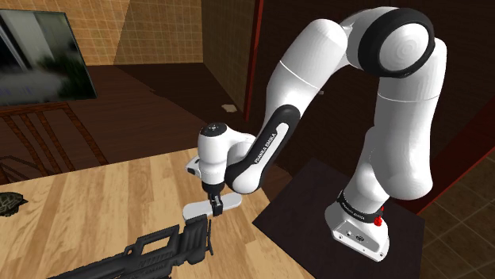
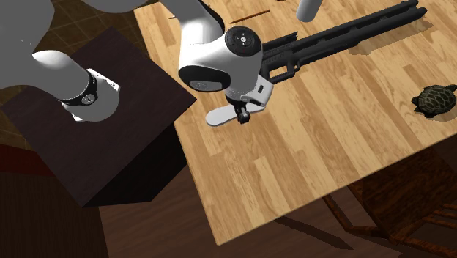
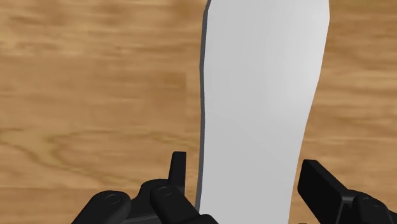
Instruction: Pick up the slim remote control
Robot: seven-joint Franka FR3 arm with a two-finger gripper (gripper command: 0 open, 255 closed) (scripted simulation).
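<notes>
The slim remote control (image 1: pixel 198 209) is a plain white, flat, elongated piece, low at the wooden table (image 1: pixel 103 206) near the edge by the stand. My black gripper (image 1: pixel 214 204) points straight down and is open astride it near its middle. From the second exterior view the remote (image 2: pixel 218 116) sticks out sideways from the gripper (image 2: pixel 242 115). In the wrist view the remote (image 3: pixel 261 95) runs lengthwise away from the gripper (image 3: pixel 248 175), with one finger (image 3: pixel 178 168) beside each long side. The remote still rests on the wood.
A long black gun-shaped object (image 1: pixel 151 250) lies just beyond the remote, also seen as a long black shape (image 2: pixel 337 37). A dark turtle figure (image 2: pixel 436 99) sits far along the table. The dark stand (image 2: pixel 95 124) adjoins the table edge. A framed picture (image 1: pixel 40 55) hangs on the wall.
</notes>
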